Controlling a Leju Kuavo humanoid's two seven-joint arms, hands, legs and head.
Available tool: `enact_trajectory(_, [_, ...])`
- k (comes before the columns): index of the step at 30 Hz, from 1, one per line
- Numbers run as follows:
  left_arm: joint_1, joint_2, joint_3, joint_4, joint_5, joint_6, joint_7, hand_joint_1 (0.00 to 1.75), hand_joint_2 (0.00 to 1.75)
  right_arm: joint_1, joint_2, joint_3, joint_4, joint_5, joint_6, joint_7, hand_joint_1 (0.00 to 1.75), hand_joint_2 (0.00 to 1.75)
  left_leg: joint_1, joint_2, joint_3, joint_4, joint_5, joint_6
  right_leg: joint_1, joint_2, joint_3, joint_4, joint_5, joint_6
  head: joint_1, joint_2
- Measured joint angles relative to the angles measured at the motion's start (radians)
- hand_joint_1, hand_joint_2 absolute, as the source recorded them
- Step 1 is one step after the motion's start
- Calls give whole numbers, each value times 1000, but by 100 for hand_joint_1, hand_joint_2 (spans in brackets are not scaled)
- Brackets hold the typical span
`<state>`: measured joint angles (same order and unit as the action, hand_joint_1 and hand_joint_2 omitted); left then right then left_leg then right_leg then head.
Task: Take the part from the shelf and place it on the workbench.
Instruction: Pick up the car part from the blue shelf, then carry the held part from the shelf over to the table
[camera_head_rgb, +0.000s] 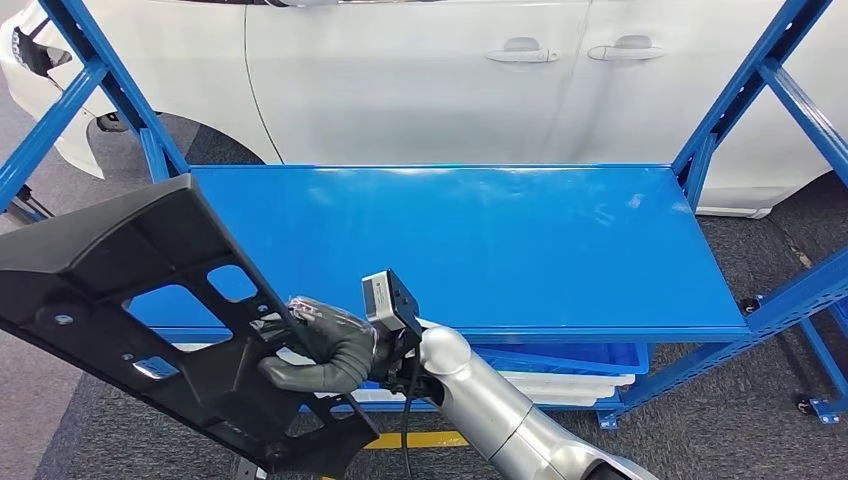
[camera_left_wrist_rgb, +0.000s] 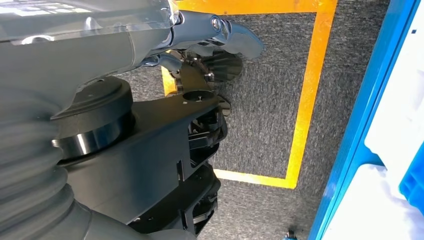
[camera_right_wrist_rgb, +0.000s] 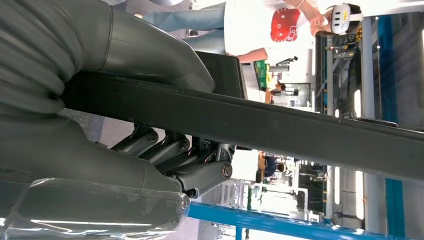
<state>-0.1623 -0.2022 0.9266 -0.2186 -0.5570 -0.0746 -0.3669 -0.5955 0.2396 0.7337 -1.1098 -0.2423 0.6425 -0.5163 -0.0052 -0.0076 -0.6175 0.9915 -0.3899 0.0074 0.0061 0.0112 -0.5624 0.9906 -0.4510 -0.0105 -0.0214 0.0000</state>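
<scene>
The part is a large black plastic panel with several cut-outs, tilted in the air at the lower left in front of the blue shelf. My right hand grips its near edge from the right. In the right wrist view the part's dark bar runs between the grey thumb and the darker fingers wrapped under it. In its own wrist view my left hand hangs over the floor, thumb out, with nothing in it.
The shelf's blue board is bare, between slanted blue uprights. Under it sit a blue bin and white trays. A white car stands behind. Yellow tape marks the grey carpet. A person stands farther off.
</scene>
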Motion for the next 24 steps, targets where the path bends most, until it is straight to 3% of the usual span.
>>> enact_trajectory(14, [0, 0, 0, 0, -10, 0, 7, 0, 175, -68, 3, -3, -66, -37, -46, 65, 175, 175, 0, 0, 0, 0, 0, 0, 0, 0, 0, 0, 0, 0, 0, 0])
enact_trajectory(24, [-2, -1, -2, 0, -18, 2, 15, 0, 175, -128, 49, -7, -69, -75, -46, 110, 175, 175, 0, 0, 0, 0, 0, 0, 0, 0, 0, 0, 0, 0, 0, 0])
